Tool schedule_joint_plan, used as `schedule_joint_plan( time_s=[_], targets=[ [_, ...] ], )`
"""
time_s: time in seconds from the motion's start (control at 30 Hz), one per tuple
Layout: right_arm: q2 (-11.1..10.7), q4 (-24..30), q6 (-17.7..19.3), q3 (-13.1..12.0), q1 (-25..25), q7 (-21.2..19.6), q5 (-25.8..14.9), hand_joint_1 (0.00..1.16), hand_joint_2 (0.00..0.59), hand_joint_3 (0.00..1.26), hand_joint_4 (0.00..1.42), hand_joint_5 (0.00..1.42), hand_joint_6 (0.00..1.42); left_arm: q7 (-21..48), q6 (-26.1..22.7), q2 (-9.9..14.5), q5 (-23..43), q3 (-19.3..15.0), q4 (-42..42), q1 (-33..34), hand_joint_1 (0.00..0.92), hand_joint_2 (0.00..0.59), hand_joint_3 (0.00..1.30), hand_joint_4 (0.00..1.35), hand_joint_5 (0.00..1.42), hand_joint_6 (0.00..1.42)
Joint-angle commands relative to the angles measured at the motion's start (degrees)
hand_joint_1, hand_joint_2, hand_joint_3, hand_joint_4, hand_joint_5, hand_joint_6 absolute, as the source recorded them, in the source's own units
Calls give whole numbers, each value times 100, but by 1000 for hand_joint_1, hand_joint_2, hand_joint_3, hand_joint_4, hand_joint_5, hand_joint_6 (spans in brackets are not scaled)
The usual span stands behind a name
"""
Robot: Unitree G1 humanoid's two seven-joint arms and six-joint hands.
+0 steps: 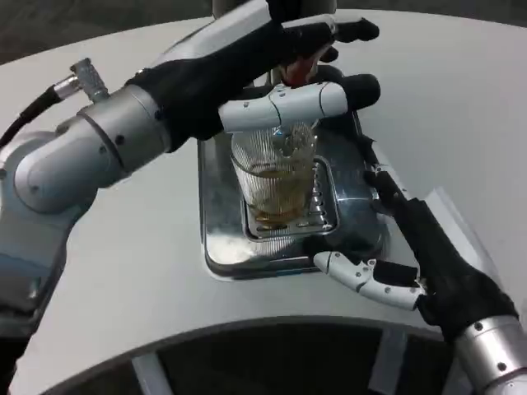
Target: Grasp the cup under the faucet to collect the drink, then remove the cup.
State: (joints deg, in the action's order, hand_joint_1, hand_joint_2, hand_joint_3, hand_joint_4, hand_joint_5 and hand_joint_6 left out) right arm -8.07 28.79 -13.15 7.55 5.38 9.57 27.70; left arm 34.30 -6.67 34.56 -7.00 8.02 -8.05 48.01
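One ribbed cup of amber drink, apart from both hands: left hand above, right hand open beside.

One cup is in view: a clear ribbed one with amber drink in its lower part. One metal drip tray lies under it, with one slotted grate set into it. One faucet with a reddish part shows above the cup, mostly hidden. There are two hands, the left hand and the right hand, and one white table.
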Motion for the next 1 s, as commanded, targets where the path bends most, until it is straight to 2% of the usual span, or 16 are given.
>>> schedule_joint_plan(
  time_s=[0.03,0.47,1.0],
  targets=[
    [60,-251,44,91,150,-171,-30,671,252,0,0,62,144,388,-76,131,-7,155,82,-289,0,99,173,107,147,206],
    [250,-1207,58,214,853,-623,-82,668,253,0,0,61,131,387,15,162,53,54,171,-336,0,99,173,107,147,210],
    [563,-1987,51,326,1309,-1178,-115,668,253,0,0,55,129,371,65,256,172,-82,100,-410,0,106,173,107,147,211]
  ],
)
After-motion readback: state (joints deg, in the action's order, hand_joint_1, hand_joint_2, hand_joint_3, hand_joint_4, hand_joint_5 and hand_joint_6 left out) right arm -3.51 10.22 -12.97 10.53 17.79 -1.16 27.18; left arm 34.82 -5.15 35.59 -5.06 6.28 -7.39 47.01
